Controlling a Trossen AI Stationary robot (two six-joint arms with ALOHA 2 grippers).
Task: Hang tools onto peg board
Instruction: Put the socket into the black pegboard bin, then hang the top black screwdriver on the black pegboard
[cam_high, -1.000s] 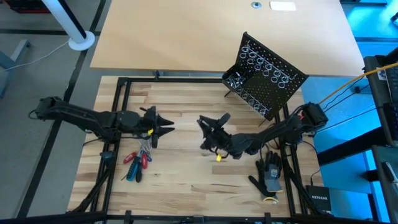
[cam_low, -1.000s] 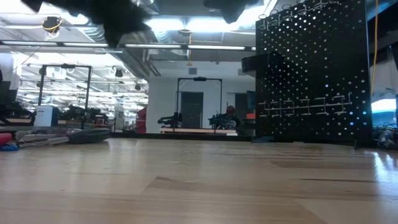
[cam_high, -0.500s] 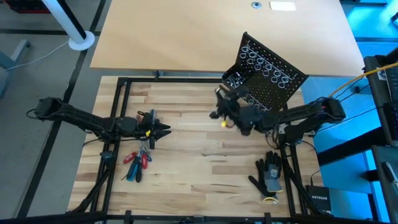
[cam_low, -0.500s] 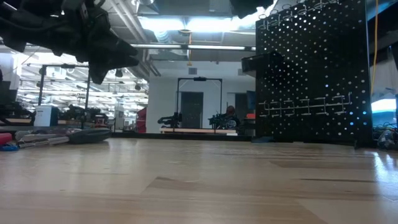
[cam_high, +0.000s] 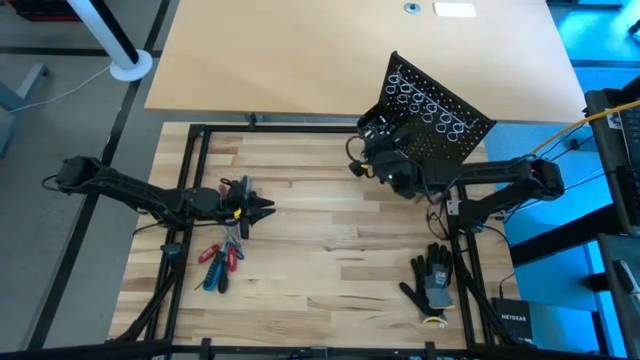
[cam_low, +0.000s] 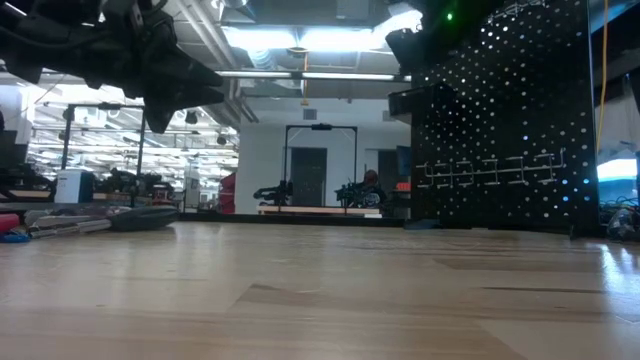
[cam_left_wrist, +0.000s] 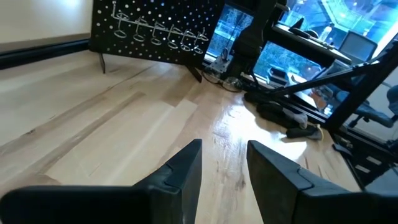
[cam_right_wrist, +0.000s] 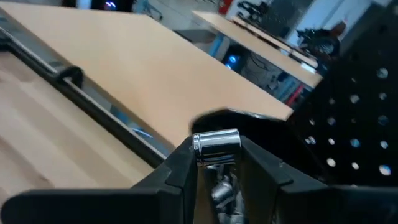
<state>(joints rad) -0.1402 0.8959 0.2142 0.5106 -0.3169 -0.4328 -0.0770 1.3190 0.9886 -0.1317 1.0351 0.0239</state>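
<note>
Clearly the main risk is at the right claw (cam_right_wrist: 216, 163): it is closed on a small silver bit (cam_right_wrist: 216, 147), and only the two dark fingertips hold this smooth round piece. If the claw comes down a little off the mark, the bit could knock on the edge of the small tray (cam_right_wrist: 245, 121) at the foot of the peg board (cam_high: 432, 122) and slip out — then it may roll away on the surface (cam_high: 300, 260). A too hard push could also shift the board on its thin legs, I think, because it stands free.

The bit sits crosswise between the fingertips, and in the right wrist view the black tray with other silver pieces lies just behind and below it, with the perforated panel beside. In the high view this claw is at the near lower corner of the board, touching or almost touching; I cannot tell which.

The left claw (cam_high: 262, 207) waits well apart from the board, with its fingers partly open and nothing between them. The other tools (cam_high: 218, 265) — screwdrivers with red and blue handles — lie on the surface just beside it, not yet hung. The wire rings (cam_high: 428, 105) on the board show no tool in them.
</note>
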